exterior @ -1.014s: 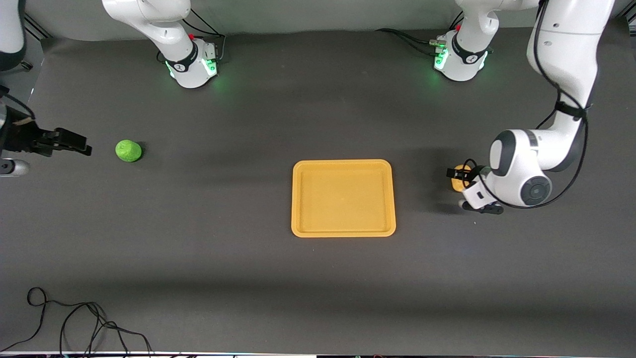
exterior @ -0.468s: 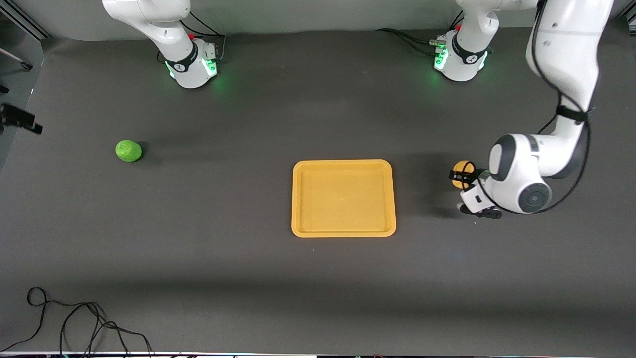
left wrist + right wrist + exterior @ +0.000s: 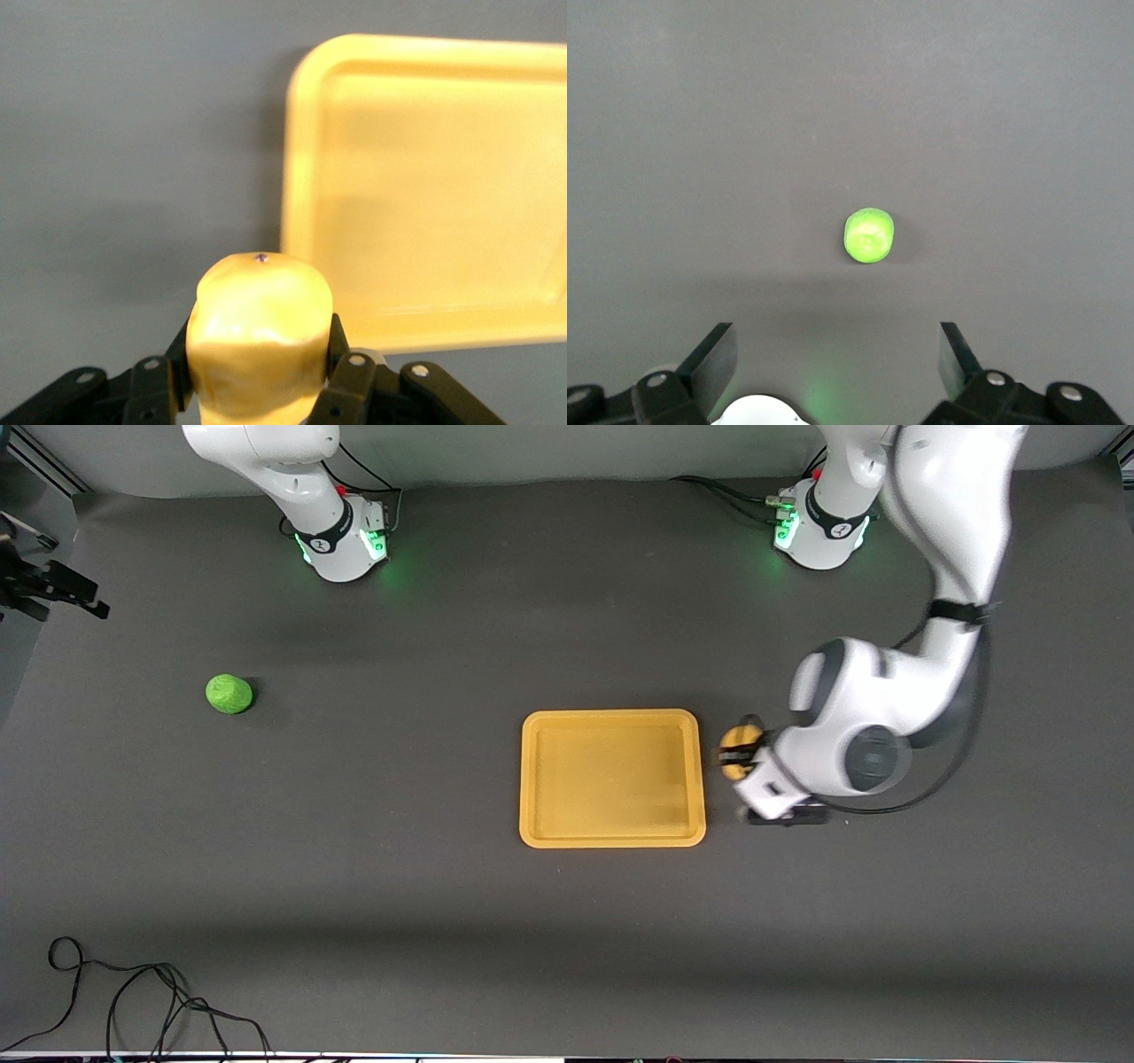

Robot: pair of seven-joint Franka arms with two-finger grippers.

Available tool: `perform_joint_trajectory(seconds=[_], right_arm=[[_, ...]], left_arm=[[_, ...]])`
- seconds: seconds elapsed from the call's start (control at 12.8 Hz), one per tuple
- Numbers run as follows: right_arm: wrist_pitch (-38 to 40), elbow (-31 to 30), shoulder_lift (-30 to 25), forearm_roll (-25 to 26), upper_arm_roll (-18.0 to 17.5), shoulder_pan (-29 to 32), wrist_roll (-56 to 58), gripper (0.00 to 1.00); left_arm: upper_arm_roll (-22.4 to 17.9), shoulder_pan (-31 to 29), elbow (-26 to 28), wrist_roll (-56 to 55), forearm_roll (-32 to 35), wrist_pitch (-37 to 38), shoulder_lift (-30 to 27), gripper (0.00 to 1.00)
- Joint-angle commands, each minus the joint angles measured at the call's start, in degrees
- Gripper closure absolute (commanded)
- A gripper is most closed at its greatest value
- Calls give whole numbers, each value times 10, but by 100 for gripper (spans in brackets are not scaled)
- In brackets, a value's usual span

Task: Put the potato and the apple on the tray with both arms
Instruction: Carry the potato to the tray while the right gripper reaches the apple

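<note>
The tan-yellow potato (image 3: 741, 740) is held in my left gripper (image 3: 736, 756), shut on it in the air just beside the tray's edge at the left arm's end. In the left wrist view the potato (image 3: 259, 336) fills the gap between the black fingers (image 3: 347, 372). The yellow-orange tray (image 3: 611, 834) lies empty at mid-table and also shows in the left wrist view (image 3: 425, 186). The green apple (image 3: 229, 693) rests on the mat toward the right arm's end. My right gripper (image 3: 55, 590) is open and empty, high over the table's edge there, looking down at the apple (image 3: 869, 235).
The two arm bases (image 3: 341, 545) (image 3: 819, 531) with green lights stand along the edge farthest from the front camera. A loose black cable (image 3: 133, 996) lies at the near corner toward the right arm's end. The table is a dark grey mat (image 3: 399, 921).
My left gripper has carried the potato sideways from open mat up to the tray's edge. My right gripper has drawn away from beside the apple to the table's edge.
</note>
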State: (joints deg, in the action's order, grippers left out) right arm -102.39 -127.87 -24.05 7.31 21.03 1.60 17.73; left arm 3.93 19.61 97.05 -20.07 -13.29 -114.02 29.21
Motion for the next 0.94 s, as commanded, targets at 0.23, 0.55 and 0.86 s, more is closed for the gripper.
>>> perform_joint_trajectory(seconds=[0.23, 0.55, 0.86], right_arm=[[-202, -173, -1, 9, 68, -7, 49, 0], [-373, -253, 65, 8, 74, -7, 52, 0], [-518, -264, 187, 1, 75, -20, 66, 0]], left_arm=[[-9, 48, -21, -57, -5, -62, 78, 91], [-9, 48, -21, -62, -5, -69, 81, 42], [-9, 48, -22, -62, -4, -69, 81, 13]])
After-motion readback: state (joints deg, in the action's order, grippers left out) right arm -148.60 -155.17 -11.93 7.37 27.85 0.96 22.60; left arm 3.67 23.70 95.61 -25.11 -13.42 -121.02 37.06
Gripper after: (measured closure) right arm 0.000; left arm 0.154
